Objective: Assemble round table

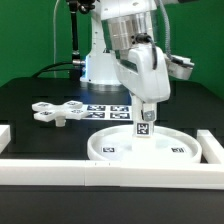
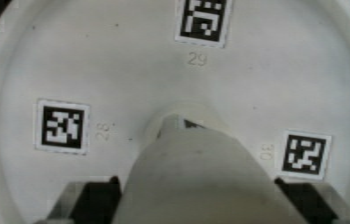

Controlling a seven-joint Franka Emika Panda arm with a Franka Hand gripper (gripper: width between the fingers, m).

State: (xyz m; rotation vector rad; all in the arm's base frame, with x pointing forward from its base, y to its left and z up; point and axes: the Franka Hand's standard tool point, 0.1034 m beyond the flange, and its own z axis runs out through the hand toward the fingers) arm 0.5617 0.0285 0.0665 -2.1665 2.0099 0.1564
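A white robot arm (image 1: 140,62) points its two-finger gripper (image 1: 146,110) (image 2: 197,198) straight down. The jaws are clamped on the upper part of a short white plastic square-sided leg (image 1: 145,127) (image 2: 193,165), which stands upright between them. A black-and-white square tag on the leg faces the exterior camera. Directly beneath the jaws, a large white rimmed round plastic disc (image 1: 122,151) (image 2: 101,60) lies flat on the black table (image 1: 30,95), with square tags on its upper face. The leg's lower end sits over the middle of the disc; whether it touches or hangs just above cannot be told. Well apart from the jaws, toward the exterior view's left, a white cross-shaped plastic base piece (image 1: 58,111) lies on the table. Between that piece and the jaws, behind the disc, lies the flat marker board (image 1: 108,110). White border rails (image 1: 100,170) run along the table's near edge, just in front of the disc.
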